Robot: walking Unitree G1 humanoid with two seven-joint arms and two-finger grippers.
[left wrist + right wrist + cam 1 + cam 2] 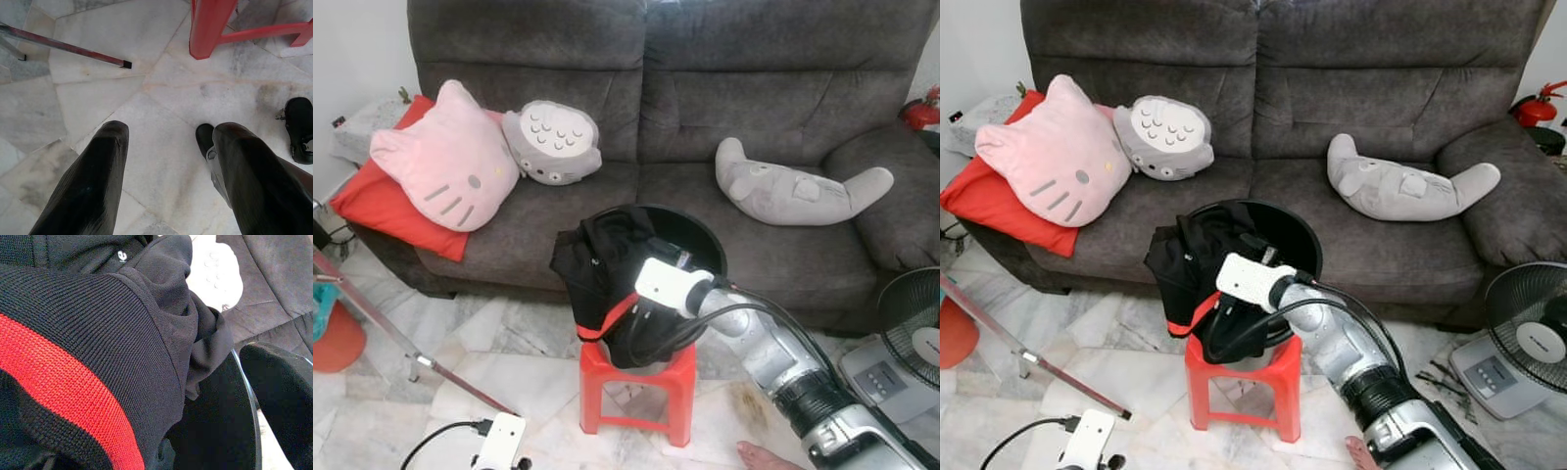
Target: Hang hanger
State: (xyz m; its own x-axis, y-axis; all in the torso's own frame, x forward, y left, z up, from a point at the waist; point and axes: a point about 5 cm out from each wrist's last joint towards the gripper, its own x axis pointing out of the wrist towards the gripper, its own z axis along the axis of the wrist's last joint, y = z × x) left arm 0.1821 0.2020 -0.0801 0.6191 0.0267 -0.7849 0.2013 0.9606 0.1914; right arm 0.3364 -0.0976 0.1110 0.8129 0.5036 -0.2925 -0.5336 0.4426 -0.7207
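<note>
My right arm (773, 343) reaches forward to the black tub (690, 235) that stands on the red stool (641, 387), in front of the grey sofa (705, 88). My right gripper (651, 299) is at the front rim of the tub, pressed into the black garment (602, 259) that hangs over the tub's left edge. This garment has a red band (63, 382) along its ribbed hem. In the right wrist view one black finger (283, 396) is near the tub's rim and the cloth covers the other side, so I cannot tell if this gripper is open or closed. I cannot make out a hanger among the cloth.

My left gripper (168, 134) hangs low over the marble floor (146, 73) with its two fingers (93, 186) wide apart and nothing between them. Near it is a leg of the stool and a thin metal bar (63, 46) that slants up from the floor.

On the sofa, at its left end, a pink cat pillow (445, 157) leans on a red cushion (386, 201), and a grey round plush (553, 142) touches it. A grey long plush (798, 186) lies on the right seat. A fan (911, 323) stands at the right edge, beside the sofa
</note>
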